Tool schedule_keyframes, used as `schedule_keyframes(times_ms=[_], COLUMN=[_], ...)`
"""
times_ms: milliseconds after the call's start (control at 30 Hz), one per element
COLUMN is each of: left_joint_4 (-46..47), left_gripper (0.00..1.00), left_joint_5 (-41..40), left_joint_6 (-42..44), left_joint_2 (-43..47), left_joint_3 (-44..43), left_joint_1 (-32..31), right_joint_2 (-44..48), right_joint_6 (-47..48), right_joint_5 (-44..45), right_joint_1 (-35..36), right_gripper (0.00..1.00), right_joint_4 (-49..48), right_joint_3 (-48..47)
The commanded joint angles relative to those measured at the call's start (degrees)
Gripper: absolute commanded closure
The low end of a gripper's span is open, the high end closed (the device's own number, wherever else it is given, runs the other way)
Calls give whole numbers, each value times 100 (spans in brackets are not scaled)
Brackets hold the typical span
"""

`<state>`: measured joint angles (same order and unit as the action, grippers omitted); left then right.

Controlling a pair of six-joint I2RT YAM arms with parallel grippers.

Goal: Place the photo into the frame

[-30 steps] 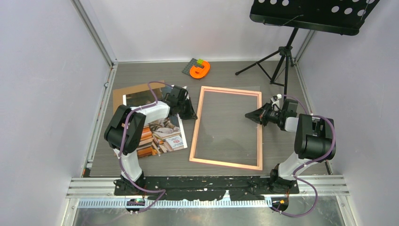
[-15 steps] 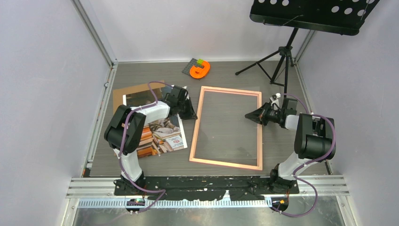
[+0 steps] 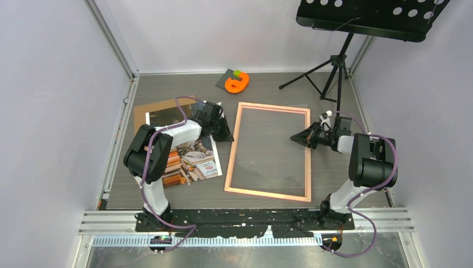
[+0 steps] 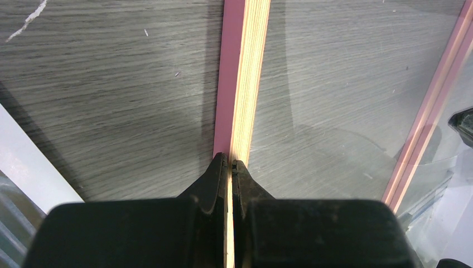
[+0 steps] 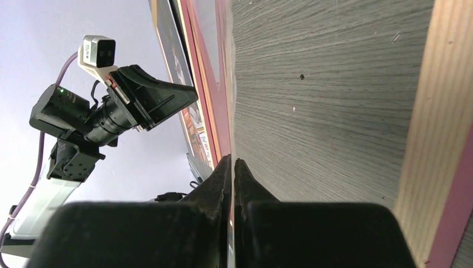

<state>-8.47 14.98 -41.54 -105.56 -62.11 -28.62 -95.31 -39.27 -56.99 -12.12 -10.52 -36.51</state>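
Pink frame (image 3: 229, 153), grey wood-grain table (image 3: 268, 88)

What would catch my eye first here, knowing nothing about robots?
A thin pink rectangular picture frame sits mid-table, pinched at its left long side by the left gripper, with a thin clear sheet over it in the right gripper. Left of it, partly under the left arm, lies the paper cat-on-books photo; a bright orange plastic piece sits at the far edge.

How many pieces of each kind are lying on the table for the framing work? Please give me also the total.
frame: 1
photo: 1
backing board: 1
clear sheet: 1
Total: 4
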Motion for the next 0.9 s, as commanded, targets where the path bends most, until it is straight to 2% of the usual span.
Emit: schedule_keyframes(times_ms=[0, 867], left_joint_4=[-188, -184], left_gripper=[100, 100], left_joint_5=[40, 52], left_joint_6=[45, 15], left_joint_2=[-203, -210], left_joint_3=[113, 108], left_joint_1=[-195, -229], right_joint_2=[-2, 187], right_joint_6=[248, 1223], right_joint_5=[-3, 588], right_joint_1=[134, 444], right_gripper=[94, 94], right_joint_4=[220, 1685], right_joint_3=[-223, -707])
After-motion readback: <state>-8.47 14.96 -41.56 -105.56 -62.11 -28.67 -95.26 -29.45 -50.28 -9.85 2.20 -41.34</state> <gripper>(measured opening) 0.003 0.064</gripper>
